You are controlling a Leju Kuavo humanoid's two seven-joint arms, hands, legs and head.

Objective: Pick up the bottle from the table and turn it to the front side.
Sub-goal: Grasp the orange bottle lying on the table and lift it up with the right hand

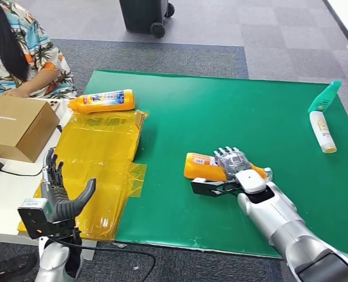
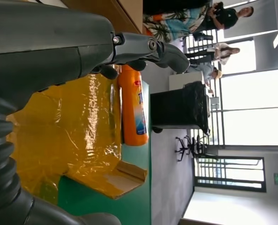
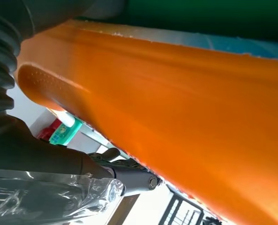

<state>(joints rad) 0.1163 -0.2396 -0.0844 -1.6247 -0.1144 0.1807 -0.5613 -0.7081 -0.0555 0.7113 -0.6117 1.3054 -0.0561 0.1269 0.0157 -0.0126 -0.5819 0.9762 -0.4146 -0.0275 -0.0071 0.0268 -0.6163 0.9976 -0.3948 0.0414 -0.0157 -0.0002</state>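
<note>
Step in hand, by judgement: grasp of the orange bottle [image 1: 203, 167] — lying on its side on the green mat [image 1: 234, 111], near the middle. Right hand [image 1: 234, 167] wrapped over the bottle, fingers [image 1: 228, 157] curled across the top, thumb along the near side; grasping it, lift not yet evident. Next move: raise clear of the mat, then roll about the long axis until the front label faces up — firm hold required, smooth plastic. Left hand [image 1: 58, 191] spread, holding nothing, above the yellow plastic sheet [image 1: 105, 147].
</note>
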